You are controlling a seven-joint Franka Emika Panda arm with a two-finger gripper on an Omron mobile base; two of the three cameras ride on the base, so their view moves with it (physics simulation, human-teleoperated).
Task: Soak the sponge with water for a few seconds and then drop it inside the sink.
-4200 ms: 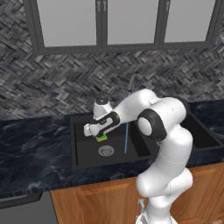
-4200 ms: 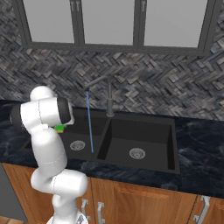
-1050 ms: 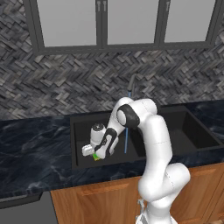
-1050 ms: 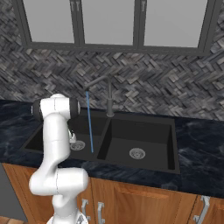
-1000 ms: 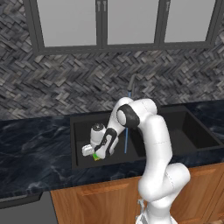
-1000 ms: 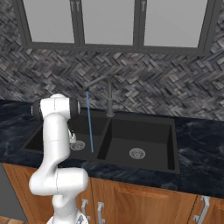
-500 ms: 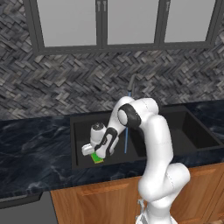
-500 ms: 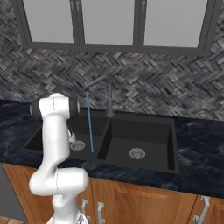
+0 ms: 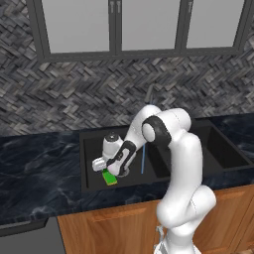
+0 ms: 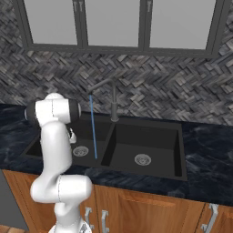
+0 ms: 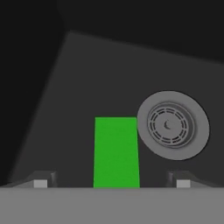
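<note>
Released since earlier: one sponge on sink floor | end effector wide, empty | one drain beside

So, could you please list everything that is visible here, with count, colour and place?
sponge: one, bright green top, lying flat on the floor of the left basin, beside the drain
sink: one, matte black, two basins, set into the countertop
drain: two, round, silver, one in each basin
water: one thin blue stream, falling from the faucet into the left basin
faucet: one, dark grey, behind the sink
countertop: one, dark marbled, around the sink
backsplash: grey herringbone tile, behind the counter
wall cabinets: grey doors, dark frames, above
base cabinets: wooden, below the counter
gripper: one, jaws open, above the sponge, not touching it
</note>
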